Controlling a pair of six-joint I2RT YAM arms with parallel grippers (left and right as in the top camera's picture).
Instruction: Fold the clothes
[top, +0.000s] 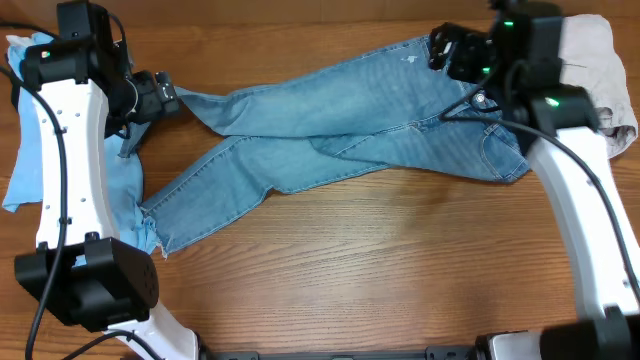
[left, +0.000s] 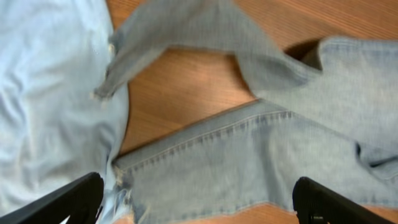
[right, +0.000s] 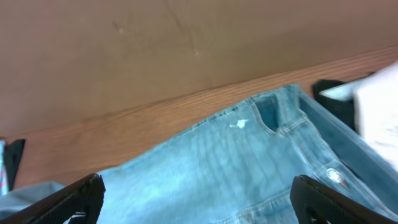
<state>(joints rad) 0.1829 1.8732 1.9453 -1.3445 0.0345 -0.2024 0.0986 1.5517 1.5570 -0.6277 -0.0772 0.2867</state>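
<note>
Nearest, one pair of light-blue jeans (top: 350, 130) lies spread across the wooden desk (top: 400, 270), its two legs crossing near the middle. The lower leg runs to a frayed hem (top: 155, 230) at the front left, and that hem touches the edge of one pale-blue T-shirt (top: 20, 170), much of which is hidden beneath the left arm. Further back, the left tool (top: 168, 98) hovers by the end of the other leg. Its wrist view shows its fingers (left: 68, 202) spread wide with nothing between them, only denim and T-shirt below, both cut off by the frame. Farther still, at the back right, the right tool (top: 440, 48) hangs above the waistband (right: 292, 124), likewise wide open and holding nothing. One belt loop (right: 267, 115) and one metal button (right: 336, 176) show there. One pair of beige trousers (top: 600, 60) lies at the far right corner, partly covered by the right arm. A dark shape (right: 329, 93) beside the waistband is too blurred to name.
</note>
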